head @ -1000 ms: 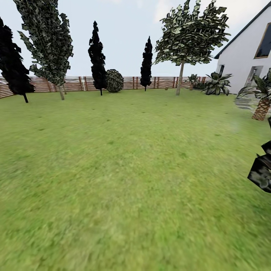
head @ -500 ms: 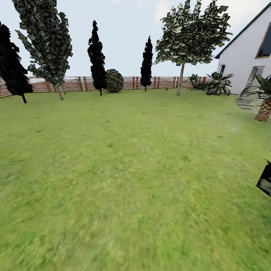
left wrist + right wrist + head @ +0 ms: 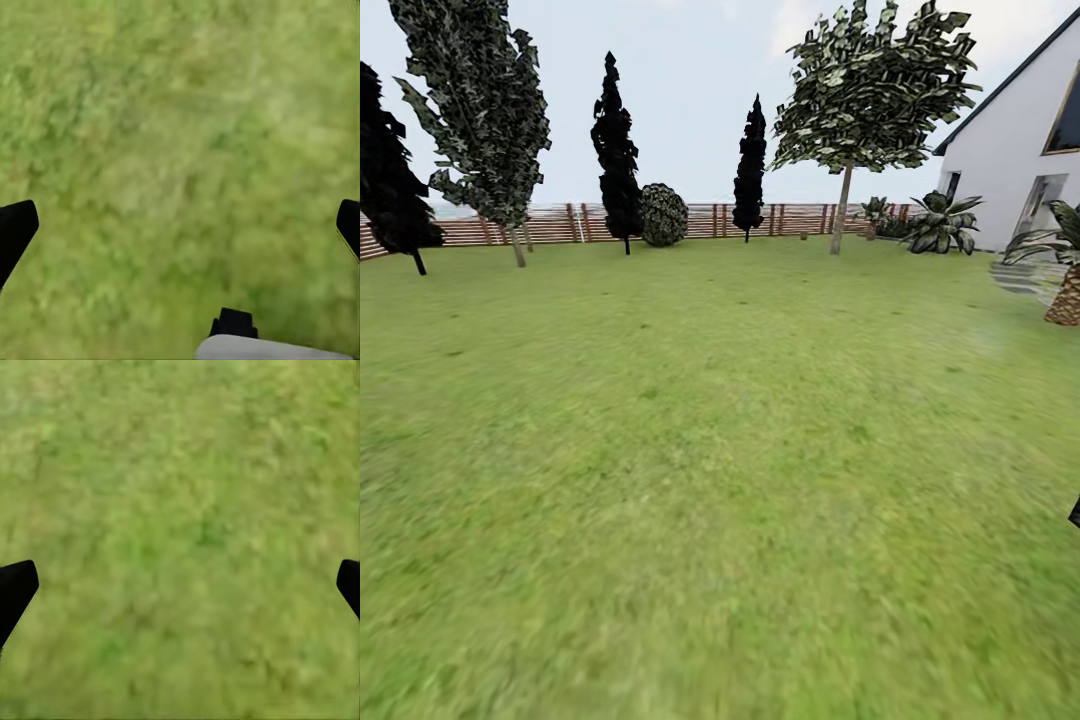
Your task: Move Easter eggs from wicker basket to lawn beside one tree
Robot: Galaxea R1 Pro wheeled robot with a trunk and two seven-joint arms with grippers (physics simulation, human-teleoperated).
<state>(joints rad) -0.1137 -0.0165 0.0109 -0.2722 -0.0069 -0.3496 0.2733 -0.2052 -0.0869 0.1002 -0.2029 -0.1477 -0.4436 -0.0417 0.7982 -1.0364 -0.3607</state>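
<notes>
The lawn spreads wide and green ahead of me in the head view. A tree with a pale straight trunk and a broad leafy crown stands right of centre in the garden, near the fence. The Easter eggs and the wicker basket are out of view. My left gripper hangs open above bare grass, its black fingertips far apart. The right gripper is open too, over grass, with nothing between its fingers.
Dark narrow cypresses and a round shrub line the slatted fence. A leafy tree stands at the far left. A white house, spiky plants and a palm trunk are at the right.
The head view has shifted a little, so the camera is moving. A dark shape at the right edge has slid down and almost out of the picture.
</notes>
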